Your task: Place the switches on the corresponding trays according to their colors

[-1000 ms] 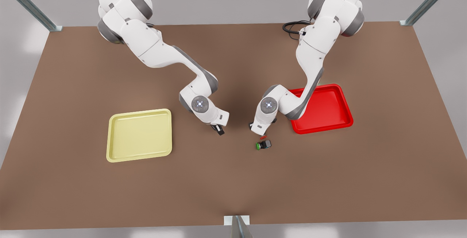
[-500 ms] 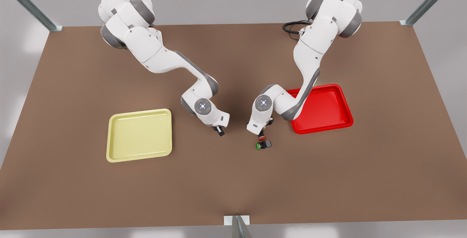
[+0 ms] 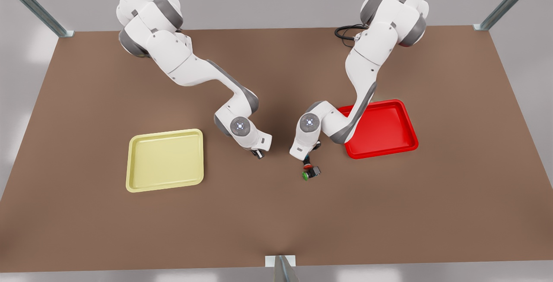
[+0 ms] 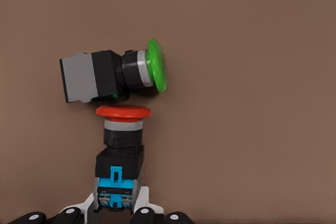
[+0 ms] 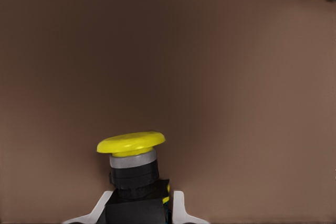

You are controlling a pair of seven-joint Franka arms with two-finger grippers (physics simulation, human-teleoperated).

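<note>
Red-capped push-button switch, dark blocky body: clamped in my left end effector beside the green-capped switch on the brown table. Yellow-capped switch: clamped in right end effector. Both look light, rigid, smooth plastic; body flats grip best. Glossy red tray, pale yellow tray unfilled.

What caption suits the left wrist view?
Left gripper around the red-capped switch, its cap beside the green-capped switch.
</note>
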